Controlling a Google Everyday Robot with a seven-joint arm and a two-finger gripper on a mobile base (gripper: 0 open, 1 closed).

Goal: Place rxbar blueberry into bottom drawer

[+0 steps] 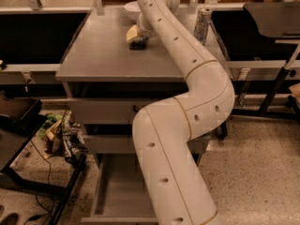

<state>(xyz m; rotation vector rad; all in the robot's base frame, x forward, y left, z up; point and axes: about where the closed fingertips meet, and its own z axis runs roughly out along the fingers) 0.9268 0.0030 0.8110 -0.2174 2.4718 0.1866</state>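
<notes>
The gripper (136, 35) is found at the far part of the cabinet top (103, 55), lowered directly over the rxbar (138, 45), which lies flat on that top, a little in front of the bowl (132, 8). Whether the bar is actually grasped cannot be told, since the contact is hidden by the wrist. A can (202, 25) is seen upright to the right of the arm (197, 97). The bottom drawer (119, 191) is pulled out below, its grey floor partly hidden by the arm.
</notes>
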